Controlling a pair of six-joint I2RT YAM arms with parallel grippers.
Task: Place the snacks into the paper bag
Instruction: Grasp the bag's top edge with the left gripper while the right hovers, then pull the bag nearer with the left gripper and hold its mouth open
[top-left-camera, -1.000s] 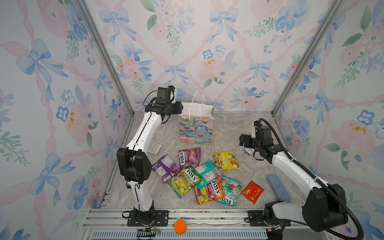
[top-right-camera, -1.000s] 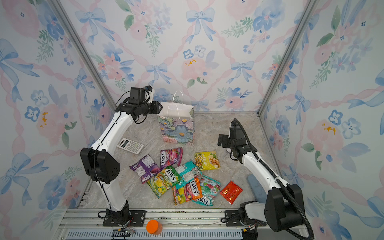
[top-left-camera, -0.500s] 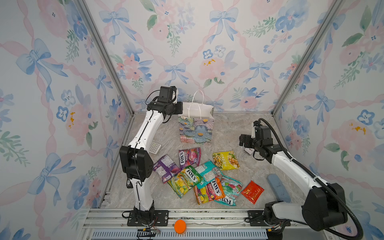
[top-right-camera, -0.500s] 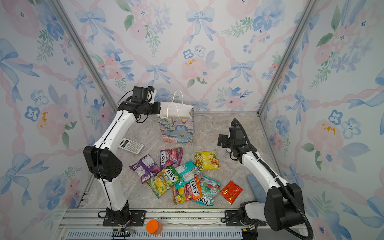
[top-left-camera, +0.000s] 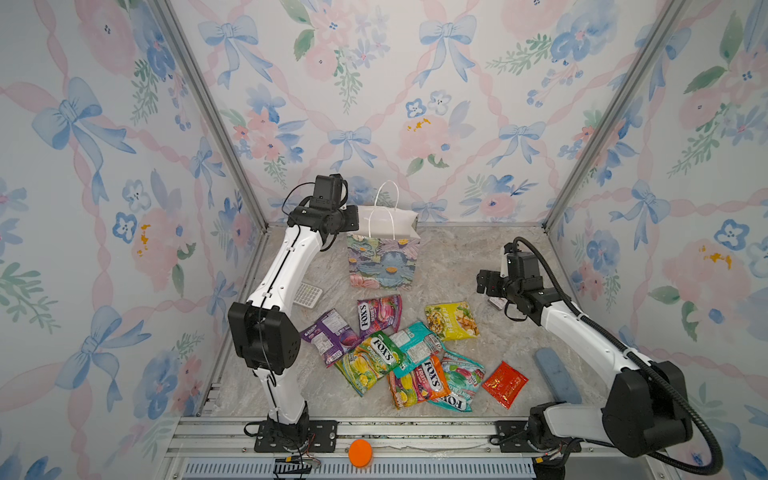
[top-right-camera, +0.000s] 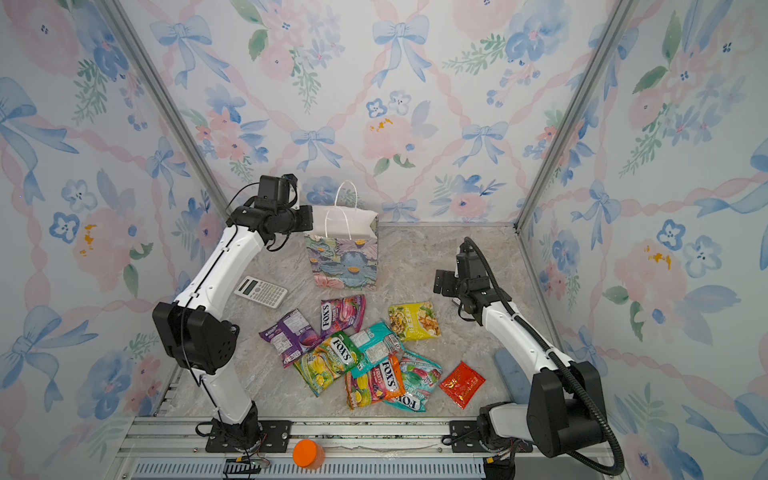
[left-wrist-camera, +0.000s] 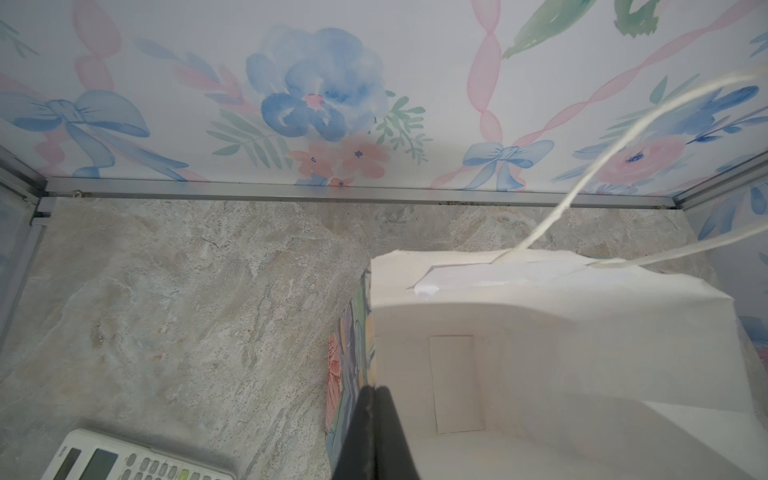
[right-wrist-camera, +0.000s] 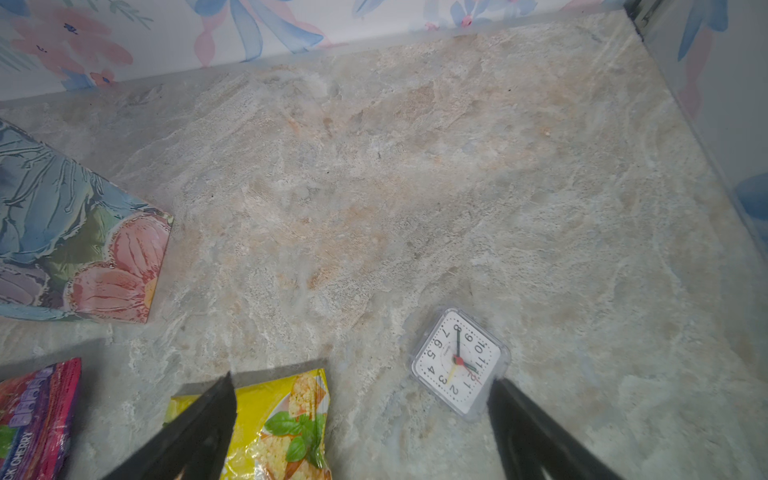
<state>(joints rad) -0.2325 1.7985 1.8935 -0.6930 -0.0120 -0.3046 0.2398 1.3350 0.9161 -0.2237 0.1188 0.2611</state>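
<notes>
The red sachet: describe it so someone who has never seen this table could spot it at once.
Find the floral paper bag at the back of the marble table, then come forward to the heap of snacks in front of it. At the heap's right edge lies the red sachet: smaller than every other packet and the only all-red one.

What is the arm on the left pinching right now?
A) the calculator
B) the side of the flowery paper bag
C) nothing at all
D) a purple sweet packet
B: the left wrist view shows the left arm's jaws closed on the side wall of the paper bag near its rim, while the snacks and the calculator lie well away from them.
</notes>
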